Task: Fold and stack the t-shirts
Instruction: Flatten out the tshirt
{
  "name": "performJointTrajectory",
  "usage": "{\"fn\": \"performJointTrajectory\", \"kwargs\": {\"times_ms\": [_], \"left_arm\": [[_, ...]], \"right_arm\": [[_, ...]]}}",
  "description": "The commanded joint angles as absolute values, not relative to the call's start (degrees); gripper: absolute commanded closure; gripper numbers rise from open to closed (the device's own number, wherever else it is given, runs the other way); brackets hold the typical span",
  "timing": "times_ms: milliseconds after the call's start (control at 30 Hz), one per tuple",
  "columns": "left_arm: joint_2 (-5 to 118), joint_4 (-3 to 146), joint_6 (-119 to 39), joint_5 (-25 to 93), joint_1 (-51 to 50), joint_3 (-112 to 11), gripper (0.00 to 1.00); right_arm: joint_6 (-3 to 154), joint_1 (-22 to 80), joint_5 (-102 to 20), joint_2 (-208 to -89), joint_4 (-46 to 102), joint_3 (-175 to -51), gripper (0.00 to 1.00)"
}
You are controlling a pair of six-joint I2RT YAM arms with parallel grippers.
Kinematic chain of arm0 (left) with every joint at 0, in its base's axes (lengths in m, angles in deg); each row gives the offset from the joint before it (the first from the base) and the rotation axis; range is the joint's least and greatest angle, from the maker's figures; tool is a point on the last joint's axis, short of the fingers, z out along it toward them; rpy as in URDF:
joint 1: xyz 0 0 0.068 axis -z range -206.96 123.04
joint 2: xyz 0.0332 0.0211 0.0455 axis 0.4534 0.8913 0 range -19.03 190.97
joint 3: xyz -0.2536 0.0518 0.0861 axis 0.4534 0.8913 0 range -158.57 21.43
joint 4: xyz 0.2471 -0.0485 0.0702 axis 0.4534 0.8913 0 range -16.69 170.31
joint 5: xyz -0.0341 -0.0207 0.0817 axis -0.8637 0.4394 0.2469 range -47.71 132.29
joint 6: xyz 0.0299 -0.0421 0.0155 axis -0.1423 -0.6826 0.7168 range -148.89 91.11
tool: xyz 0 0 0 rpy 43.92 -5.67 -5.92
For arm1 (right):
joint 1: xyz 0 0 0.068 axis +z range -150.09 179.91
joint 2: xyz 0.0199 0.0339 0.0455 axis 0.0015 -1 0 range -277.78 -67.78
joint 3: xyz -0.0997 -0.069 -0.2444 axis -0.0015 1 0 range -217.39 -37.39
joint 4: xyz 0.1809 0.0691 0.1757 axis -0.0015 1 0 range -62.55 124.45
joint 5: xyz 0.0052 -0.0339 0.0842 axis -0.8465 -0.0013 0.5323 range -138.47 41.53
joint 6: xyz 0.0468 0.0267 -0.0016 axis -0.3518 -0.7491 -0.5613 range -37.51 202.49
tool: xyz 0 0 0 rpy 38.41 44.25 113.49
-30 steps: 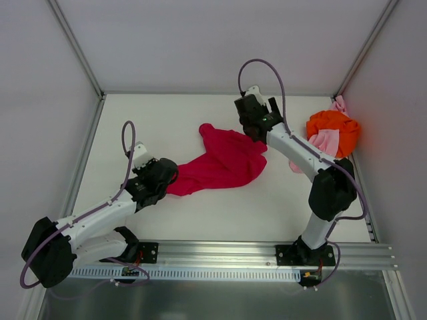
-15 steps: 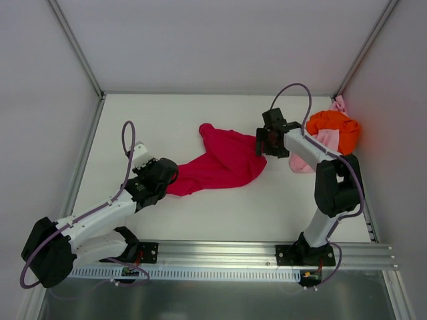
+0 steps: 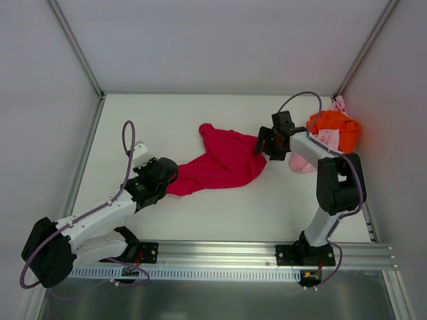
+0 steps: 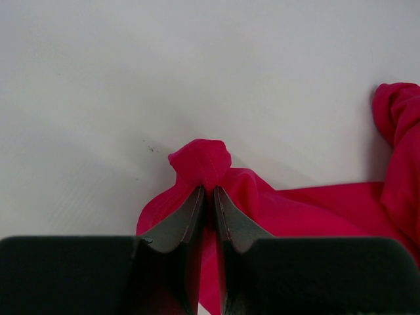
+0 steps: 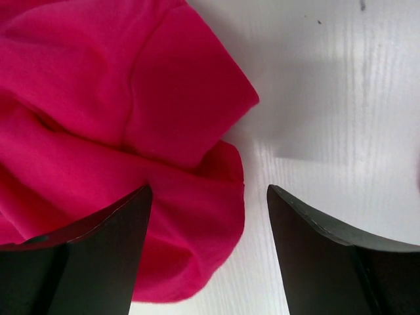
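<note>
The crimson t-shirt is lying crumpled, not folded, on the white tabletop, roughly midway between the two arms. Its bulk is spreading toward the right. One narrow end is trailing toward the near left and a rolled lobe is pointing toward the far side.

The left pincer is gripping the near-left end of this garment. The left wrist view shows its two dark fingers pressed almost together on a small bunch of cloth, which is bulging out just past the tips. The rest of the cloth is running off toward the right of that view.

The right pincer is standing wide at the right edge of the same garment and is holding nothing. In the right wrist view, one finger is sitting over the folded crimson edge. The other finger is sitting over bare tabletop just beside it. The frames do not show whether the tips are touching the surface.

The orange t-shirt is lying bunched in the far right corner. The pale pink t-shirt is lying tangled against it, with pink cloth showing on both its near side and its far side. The right arm is crossing in front of this pile, which is lying apart from the crimson garment.
</note>
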State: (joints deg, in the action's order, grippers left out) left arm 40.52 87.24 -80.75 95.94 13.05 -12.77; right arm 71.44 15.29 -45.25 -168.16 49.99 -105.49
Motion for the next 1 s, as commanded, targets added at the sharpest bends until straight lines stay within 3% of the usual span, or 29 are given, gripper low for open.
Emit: {"fn": "performJointTrajectory", "kwargs": {"times_ms": [0,400,500,533,600,633,767,967], "left_arm": [[39.41,85.35,-80.83,96.08,12.50,-13.38,0.89],[43.98,84.56,-78.11,95.65,12.59,-16.18,0.87],[45.47,84.39,-76.80,94.33,12.50,-17.33,0.88],[45.57,83.95,-76.36,94.15,12.50,-17.33,0.88],[45.48,82.02,-75.39,93.45,12.50,-16.28,0.88],[45.57,81.14,-75.38,93.19,12.50,-15.76,0.88],[48.02,78.94,-75.21,91.69,12.50,-15.57,0.88],[52.77,78.50,-74.95,90.20,12.67,-17.33,0.89]], "right_arm": [[68.25,14.59,-40.65,-170.78,45.56,-105.33,0.25],[64.39,13.36,-31.33,-174.66,32.82,-101.38,0.31],[65.35,14.15,-33.08,-172.55,31.84,-100.59,0.51],[66.05,14.85,-33.70,-172.20,31.84,-100.41,0.70],[68.16,15.73,-36.84,-171.05,32.01,-99.97,0.86],[68.86,16.69,-37.91,-171.05,32.19,-100.06,0.99],[75.44,21.78,-45.89,-170.44,34.38,-101.98,0.99],[90.21,34.35,-70.33,-165.79,35.20,-105.24,0.99]]}}
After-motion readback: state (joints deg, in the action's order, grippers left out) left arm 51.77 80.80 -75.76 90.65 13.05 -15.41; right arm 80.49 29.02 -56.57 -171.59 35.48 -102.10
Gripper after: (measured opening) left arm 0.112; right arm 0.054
